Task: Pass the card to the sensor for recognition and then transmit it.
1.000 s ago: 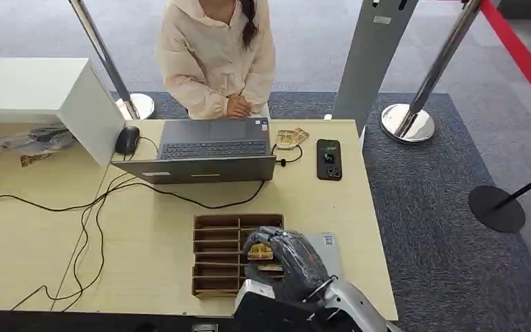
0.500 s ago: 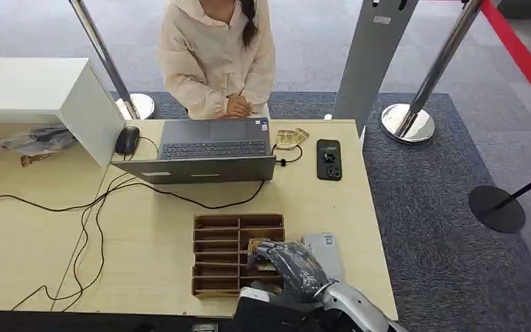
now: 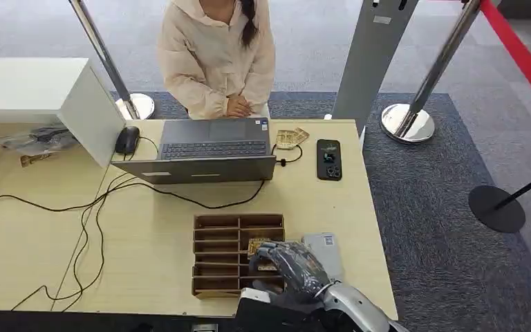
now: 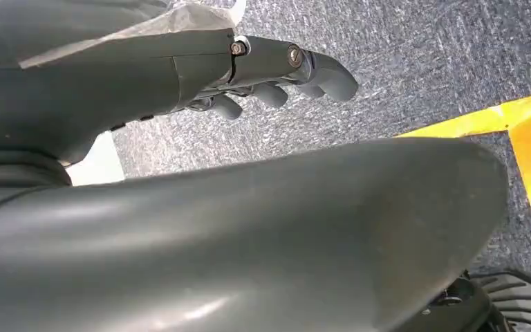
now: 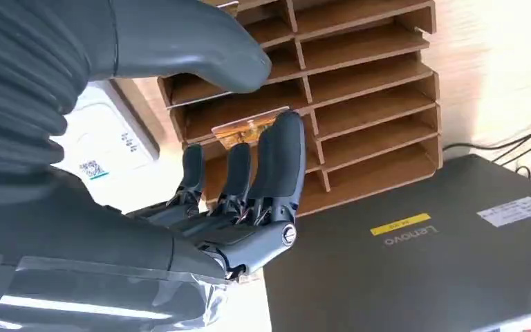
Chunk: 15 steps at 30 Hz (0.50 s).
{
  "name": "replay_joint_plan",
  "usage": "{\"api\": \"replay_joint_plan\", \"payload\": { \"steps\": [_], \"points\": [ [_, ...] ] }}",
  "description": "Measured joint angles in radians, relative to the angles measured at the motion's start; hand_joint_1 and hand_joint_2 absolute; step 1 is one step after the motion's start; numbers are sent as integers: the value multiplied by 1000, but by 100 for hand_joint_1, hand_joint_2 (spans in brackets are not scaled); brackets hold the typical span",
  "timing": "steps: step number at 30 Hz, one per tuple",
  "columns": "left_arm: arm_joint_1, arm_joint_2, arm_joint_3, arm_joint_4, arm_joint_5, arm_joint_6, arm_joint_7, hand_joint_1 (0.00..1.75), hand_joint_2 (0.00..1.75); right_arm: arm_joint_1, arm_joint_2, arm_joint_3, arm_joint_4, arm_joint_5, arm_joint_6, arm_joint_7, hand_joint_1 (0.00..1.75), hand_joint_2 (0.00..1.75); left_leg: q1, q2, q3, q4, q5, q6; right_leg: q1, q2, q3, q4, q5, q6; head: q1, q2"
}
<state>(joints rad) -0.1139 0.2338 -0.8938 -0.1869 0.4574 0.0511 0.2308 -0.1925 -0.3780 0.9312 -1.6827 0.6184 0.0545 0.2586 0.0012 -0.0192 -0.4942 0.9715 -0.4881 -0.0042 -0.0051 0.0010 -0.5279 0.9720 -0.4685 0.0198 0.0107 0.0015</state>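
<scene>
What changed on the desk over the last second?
The right hand drew back toward the robot and sank lower over the wooden organizer, next to the grey sensor pad, its fingers at a card standing in a slot. The laptop, the phone and the person stayed put.
</scene>
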Motion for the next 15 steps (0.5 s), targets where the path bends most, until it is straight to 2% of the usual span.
{"api": "replay_joint_plan", "payload": {
  "steps": [2,3,4,6,9,15],
  "points": [
    [0,0,0,0,0,0,0,0,0,0,0,0,0,4,-5,0,84,175,0,0,0,0,0,0,0,0,0,0,0,0,0,0],
    [0,1,0,0,0,0,1,0,0,0,1,1,1,5,-7,0,73,175,0,0,0,0,0,0,0,0,0,0,0,0,0,0],
    [0,1,0,0,0,0,1,0,0,0,1,1,1,7,-9,0,73,175,0,0,0,0,0,0,0,0,0,0,0,0,0,0],
    [0,2,0,0,0,0,3,0,0,0,1,2,1,10,-13,0,58,175,0,0,0,0,0,0,0,0,0,0,0,0,0,0],
    [0,3,0,0,0,0,3,0,0,0,1,3,4,17,-14,0,51,175,0,0,0,0,0,0,0,0,0,0,0,0,0,0],
    [0,6,0,0,0,0,3,0,0,0,8,10,19,23,-16,1,47,175,0,0,0,0,0,0,0,0,0,0,0,0,0,0]
  ]
}}
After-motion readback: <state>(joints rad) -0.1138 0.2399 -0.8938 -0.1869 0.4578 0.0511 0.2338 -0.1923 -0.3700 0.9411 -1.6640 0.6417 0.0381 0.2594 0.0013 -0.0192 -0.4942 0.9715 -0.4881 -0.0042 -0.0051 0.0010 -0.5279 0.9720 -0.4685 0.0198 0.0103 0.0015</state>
